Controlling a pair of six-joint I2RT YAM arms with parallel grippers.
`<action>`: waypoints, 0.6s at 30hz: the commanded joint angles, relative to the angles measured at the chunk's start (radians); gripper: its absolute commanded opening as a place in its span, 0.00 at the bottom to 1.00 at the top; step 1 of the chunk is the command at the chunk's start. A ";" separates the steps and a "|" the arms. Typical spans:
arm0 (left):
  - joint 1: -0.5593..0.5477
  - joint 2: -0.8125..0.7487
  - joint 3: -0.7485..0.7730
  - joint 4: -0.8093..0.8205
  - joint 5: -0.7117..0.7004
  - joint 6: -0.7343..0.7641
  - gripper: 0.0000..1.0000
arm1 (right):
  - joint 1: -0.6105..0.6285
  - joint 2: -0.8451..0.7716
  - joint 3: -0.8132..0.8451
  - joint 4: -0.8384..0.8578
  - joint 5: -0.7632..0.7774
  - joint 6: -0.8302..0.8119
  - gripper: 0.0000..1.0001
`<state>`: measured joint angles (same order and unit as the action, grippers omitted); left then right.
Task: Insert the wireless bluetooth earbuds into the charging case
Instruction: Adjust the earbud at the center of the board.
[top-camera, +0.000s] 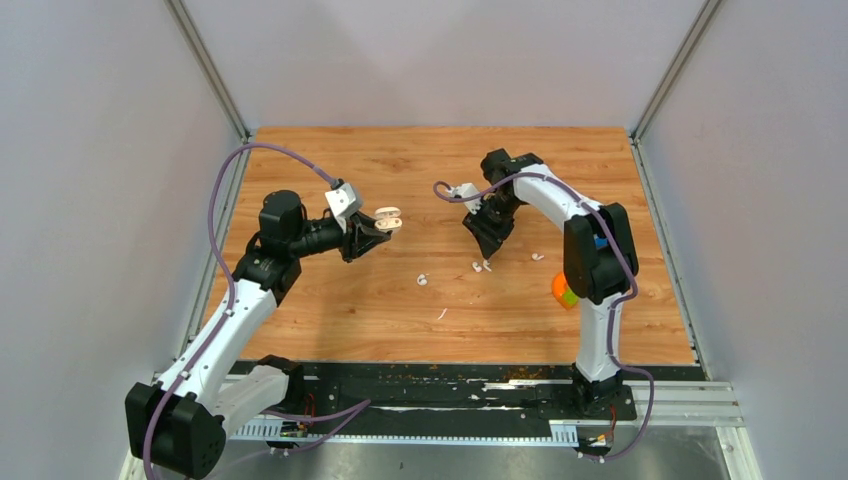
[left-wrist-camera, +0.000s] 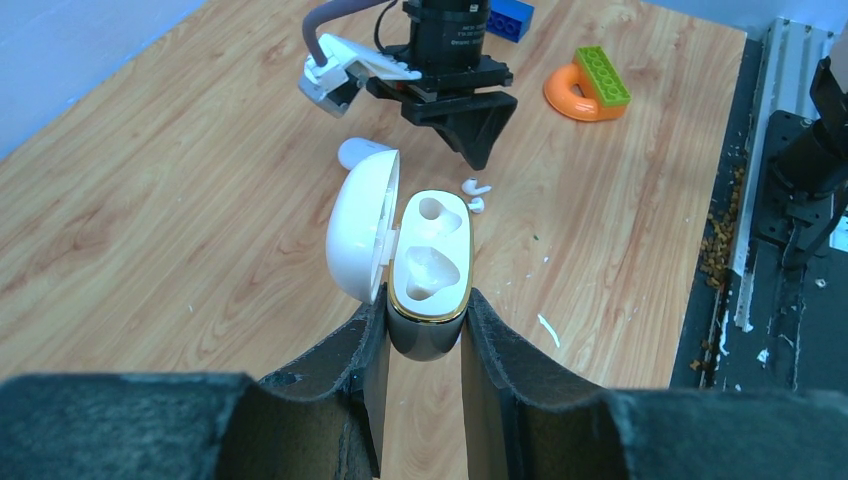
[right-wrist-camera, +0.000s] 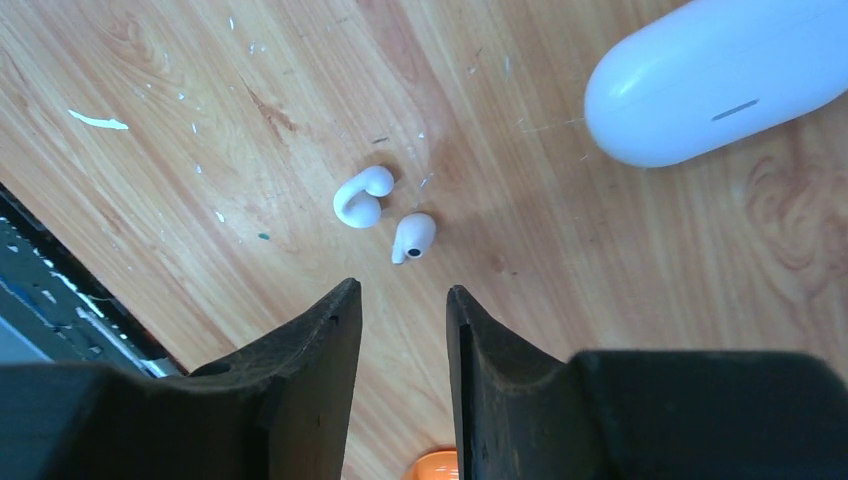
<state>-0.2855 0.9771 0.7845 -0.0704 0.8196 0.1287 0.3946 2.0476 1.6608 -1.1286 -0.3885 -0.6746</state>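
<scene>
- Left gripper (left-wrist-camera: 425, 300) is clamped on the lower body of the charging case (left-wrist-camera: 430, 250), low in the centre of the left wrist view
- Case lid (left-wrist-camera: 360, 225) is swung open to the left, and both wells face the camera
- Right gripper (right-wrist-camera: 400, 295) hangs over the table (top-camera: 330, 300) with its jaws parted and nothing between them
- Two earbuds (right-wrist-camera: 360, 197) lie just beside each other on the wood, mid-frame in the right wrist view, just above the fingertips
- A third earbud (top-camera: 422, 281) lies apart, left of the pair in the top view
- White oval pod (right-wrist-camera: 720, 80) fills the upper right of the right wrist view
- White sliver (right-wrist-camera: 98, 121) sits at upper left
</scene>
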 joint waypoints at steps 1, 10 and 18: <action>0.006 -0.015 0.033 0.034 0.000 -0.022 0.00 | 0.015 0.032 0.023 -0.047 0.028 0.099 0.37; 0.009 -0.011 0.037 0.027 -0.007 -0.013 0.00 | 0.024 0.074 0.036 -0.015 0.009 0.134 0.37; 0.016 -0.016 0.027 0.031 -0.011 -0.012 0.00 | 0.030 0.106 0.040 0.004 0.029 0.144 0.36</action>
<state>-0.2787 0.9771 0.7845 -0.0704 0.8055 0.1200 0.4171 2.1353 1.6638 -1.1469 -0.3748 -0.5522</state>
